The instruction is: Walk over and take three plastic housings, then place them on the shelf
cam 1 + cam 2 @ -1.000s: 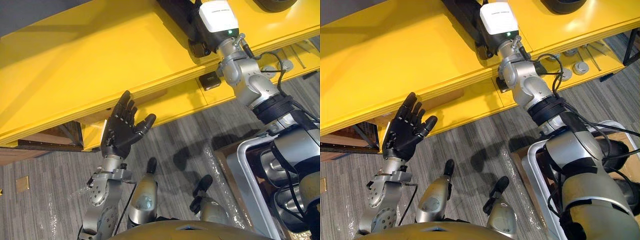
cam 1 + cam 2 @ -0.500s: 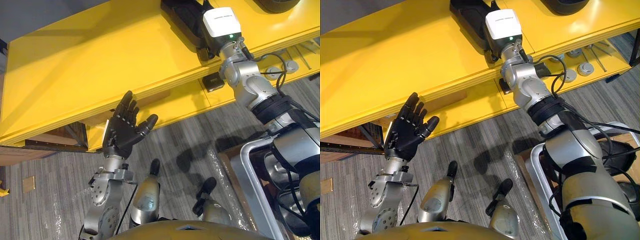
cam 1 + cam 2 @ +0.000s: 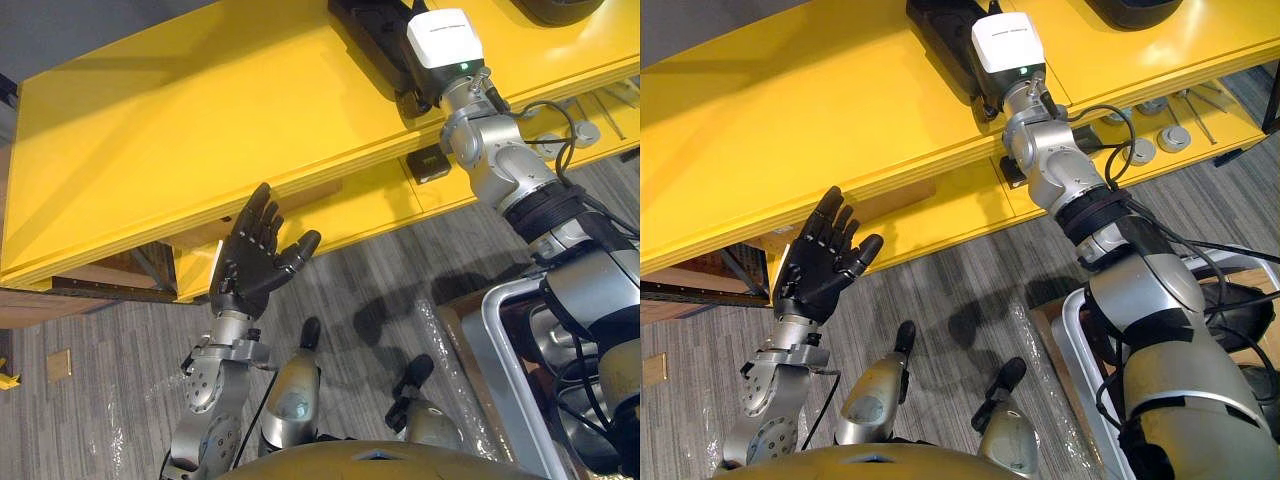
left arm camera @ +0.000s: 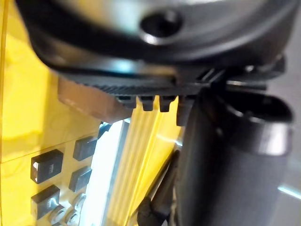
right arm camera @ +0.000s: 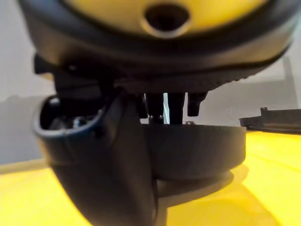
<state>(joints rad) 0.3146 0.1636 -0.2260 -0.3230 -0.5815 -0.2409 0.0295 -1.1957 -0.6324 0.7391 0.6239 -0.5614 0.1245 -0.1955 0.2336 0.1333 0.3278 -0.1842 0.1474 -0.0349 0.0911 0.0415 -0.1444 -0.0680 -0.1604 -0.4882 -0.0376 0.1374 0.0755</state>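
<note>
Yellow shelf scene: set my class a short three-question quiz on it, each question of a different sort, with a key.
1. True or false: the left hand is curled round a part.
2. The right hand is: A hanging at the robot's side, B up over the top of the yellow shelf, C under that shelf.
3. What colour is the plastic housing lying on the shelf top?
Key: 1 false, it is open and empty; 2 B; 3 black.
</note>
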